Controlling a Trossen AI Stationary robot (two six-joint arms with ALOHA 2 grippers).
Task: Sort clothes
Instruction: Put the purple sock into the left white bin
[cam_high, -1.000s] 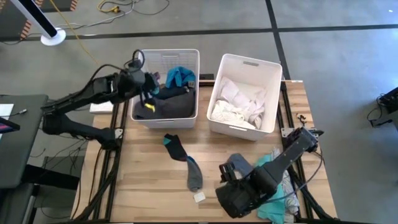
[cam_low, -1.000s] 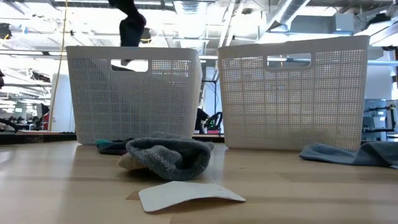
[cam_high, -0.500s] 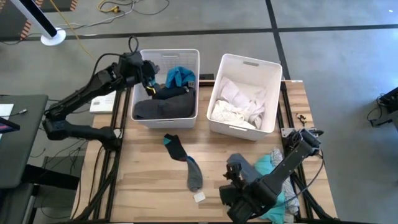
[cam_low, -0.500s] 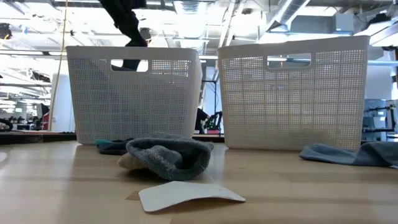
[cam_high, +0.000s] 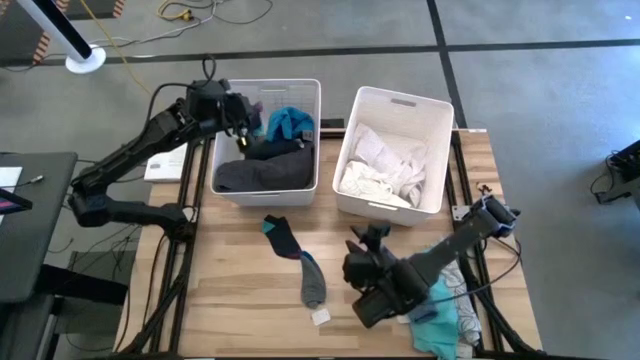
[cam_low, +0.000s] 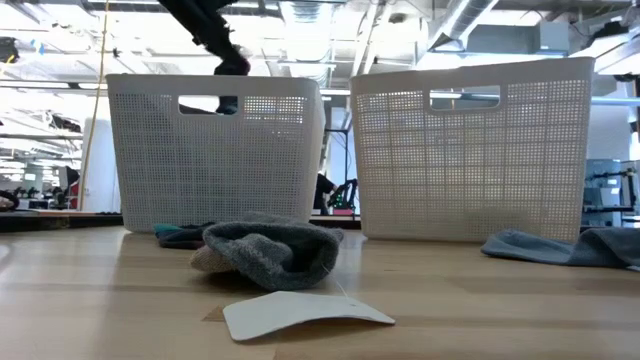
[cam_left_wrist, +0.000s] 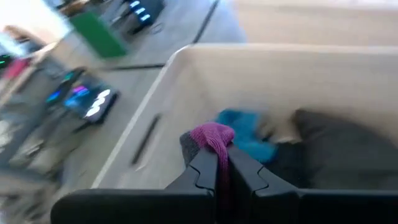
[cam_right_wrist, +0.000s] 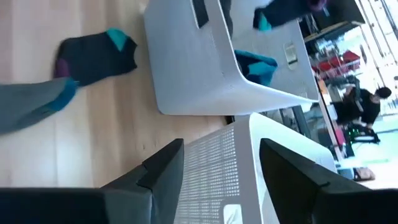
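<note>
My left gripper (cam_high: 241, 124) is over the far left part of the left white bin (cam_high: 225, 90), shut on a small dark sock with a purple end (cam_left_wrist: 214, 134). The bin holds dark, grey and blue garments (cam_high: 265, 170). My right gripper (cam_high: 366, 252) is open and empty above the table, near the right bin (cam_high: 400, 97), which holds white clothes. A dark sock with teal patches (cam_high: 280, 235) and a grey sock (cam_high: 313, 283) lie flat on the table. A pile of teal and grey clothes (cam_high: 445, 300) lies at the near right. My left gripper pinches the sock's purple end (cam_left_wrist: 216, 146) between its two shut fingers, coming from above. The sock hangs below the fingers, clear, over the left bin; its dark and teal lower part shows in the right wrist view.
A white card (cam_high: 320, 316) lies by the grey sock near the front edge. The two bins stand side by side along the far edge. Bare wood shows between the socks and the left edge.
My right gripper has gone from near the front edge toward the far edge, to just before the right bin, staying open. My left gripper has gone toward the bin's far left corner, carrying the hanging sock.
</note>
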